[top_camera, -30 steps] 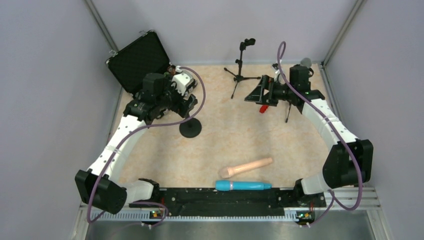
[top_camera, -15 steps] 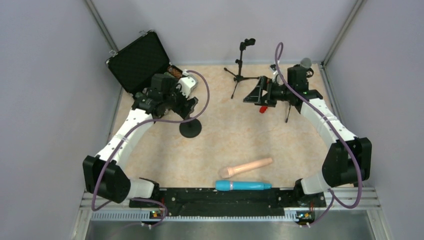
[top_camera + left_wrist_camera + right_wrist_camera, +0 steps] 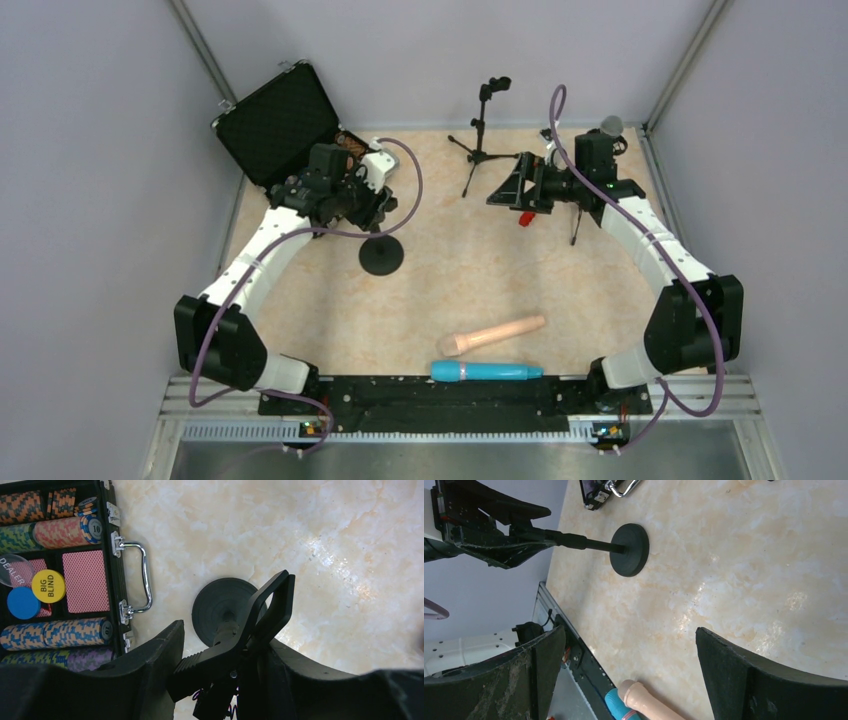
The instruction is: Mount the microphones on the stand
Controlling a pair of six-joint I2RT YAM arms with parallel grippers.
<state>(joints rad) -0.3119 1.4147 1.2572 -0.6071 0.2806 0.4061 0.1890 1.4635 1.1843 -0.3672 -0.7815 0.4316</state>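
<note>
My left gripper is pinching the clip on the black round-base stand, far left on the marbled desk. Right gripper is spread wide, holding nothing. The all-beige stick microphone and the cyan-blue stick microphone lie along the near edge, just beside each other.

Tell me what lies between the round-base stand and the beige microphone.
Nothing: bare tabletop separates the round-base stand and the beige microphone, clear in the top view.

The middle of the bench lies open. Around it stand several obstacles, among them an open case in the far-left corner, a tripod stand at the far edge, a round-base stand toward the left edge, and a beige microphone and a cyan microphone along the near edge.
</note>
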